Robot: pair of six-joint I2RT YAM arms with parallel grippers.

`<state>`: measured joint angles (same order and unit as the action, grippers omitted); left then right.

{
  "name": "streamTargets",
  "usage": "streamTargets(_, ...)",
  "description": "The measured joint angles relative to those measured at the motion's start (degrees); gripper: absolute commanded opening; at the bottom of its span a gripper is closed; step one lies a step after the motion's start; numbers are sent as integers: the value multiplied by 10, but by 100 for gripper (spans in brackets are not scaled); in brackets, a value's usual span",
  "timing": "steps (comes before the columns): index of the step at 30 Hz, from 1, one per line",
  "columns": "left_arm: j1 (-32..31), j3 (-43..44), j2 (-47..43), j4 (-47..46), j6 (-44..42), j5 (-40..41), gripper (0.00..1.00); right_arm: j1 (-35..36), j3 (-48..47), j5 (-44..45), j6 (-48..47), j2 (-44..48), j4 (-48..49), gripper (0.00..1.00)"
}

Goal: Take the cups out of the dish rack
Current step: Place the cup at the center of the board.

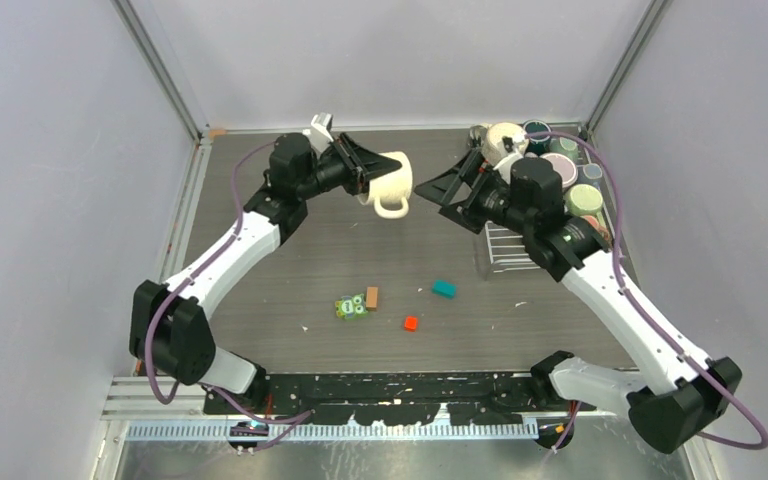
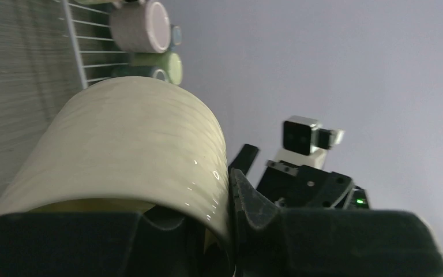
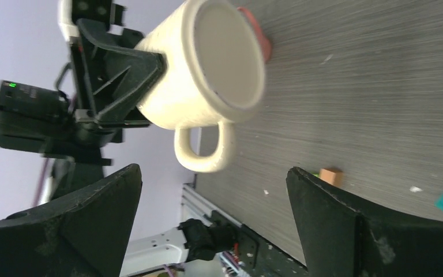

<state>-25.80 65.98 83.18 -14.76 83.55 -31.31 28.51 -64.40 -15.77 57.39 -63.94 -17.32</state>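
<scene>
From above: the left gripper (image 1: pixel 372 172) is closed on the cream cup (image 1: pixel 392 182) and holds it above the surface (image 1: pixel 310 260), apart from the dish rack (image 1: pixel 505 255) with the other cups (image 1: pixel 565 170)

Left wrist: its fingers (image 2: pixel 254 202) pinch the cup's wall

Right wrist: the right gripper (image 3: pixel 212 173) stands wide open and empty, so I judge only the left arm bears the cup

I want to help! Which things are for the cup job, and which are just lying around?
For the job: cream mug, left hand holding it, other mugs, dish rack.
Lying about: teal block, red block, brown block, green toy tile.
</scene>
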Motion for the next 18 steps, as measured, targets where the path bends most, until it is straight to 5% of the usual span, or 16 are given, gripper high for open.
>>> streamTargets(9,3,191,9,360,-294,40,0,0,-29,109,-80,51,-150,100)
streamTargets(18,5,367,145,601,-523,161,0,0,-50,137,-112,50,-223,100)
